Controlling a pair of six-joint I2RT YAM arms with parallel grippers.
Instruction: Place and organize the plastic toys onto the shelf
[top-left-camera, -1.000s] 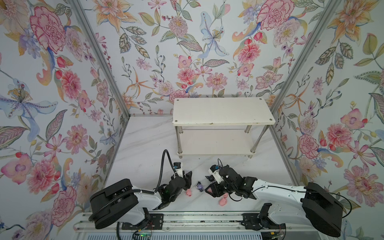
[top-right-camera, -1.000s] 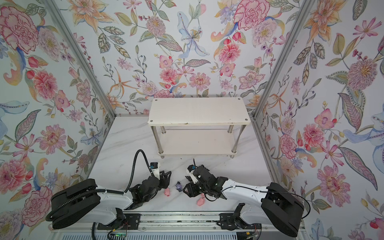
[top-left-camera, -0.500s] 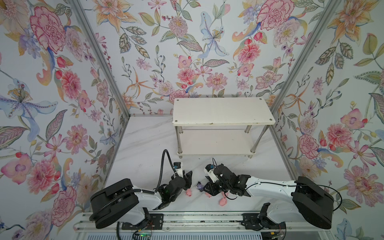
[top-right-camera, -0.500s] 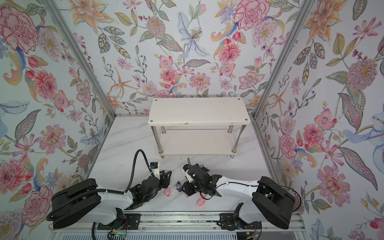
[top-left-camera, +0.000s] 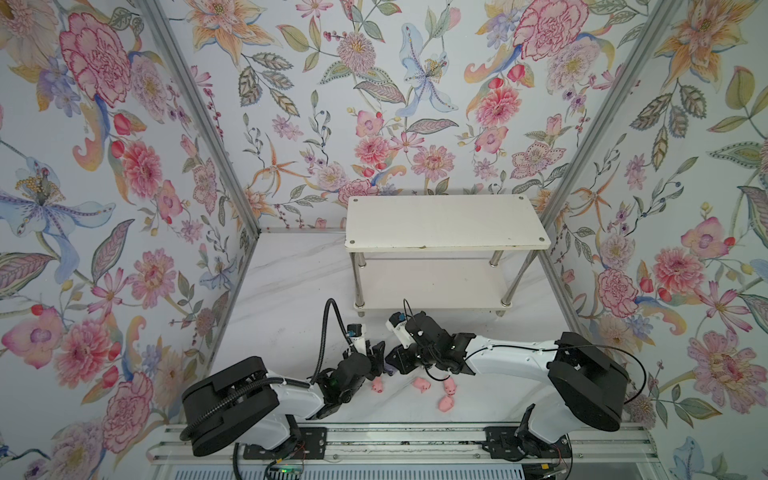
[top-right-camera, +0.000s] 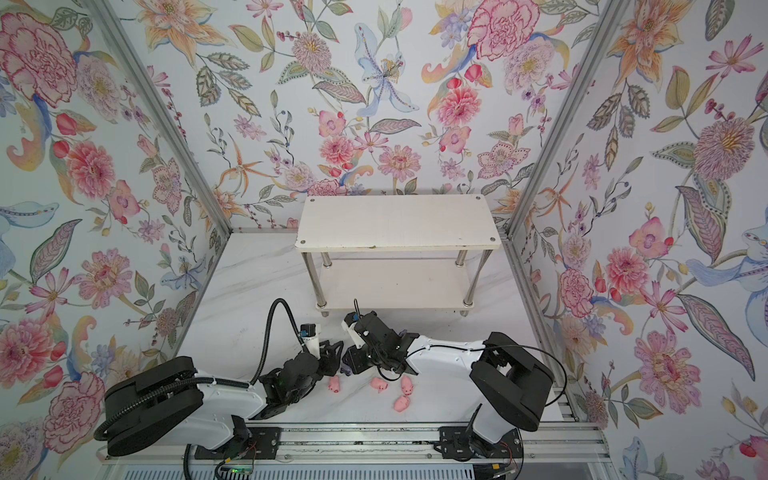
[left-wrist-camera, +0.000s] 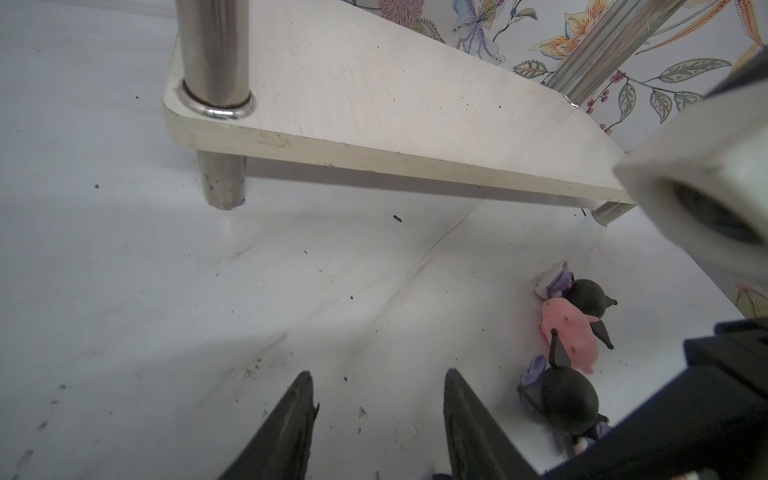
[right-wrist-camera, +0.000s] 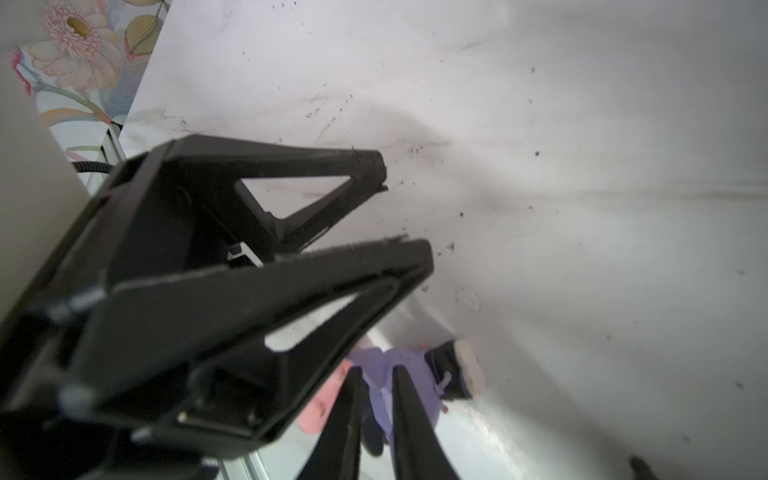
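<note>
While the right gripper (right-wrist-camera: 377, 372) is pinching a purple figurine (right-wrist-camera: 415, 374), the left gripper (left-wrist-camera: 378, 374), jaws spread and empty, is hovering just left, so lifting is likely risking a knock and drop.

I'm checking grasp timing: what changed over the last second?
The right gripper swung left toward the left gripper and closed on a purple figurine. As its arm shifted, a pink pig and a second pig came into view. The left gripper stayed open and empty; the shelf is still bare.
</note>
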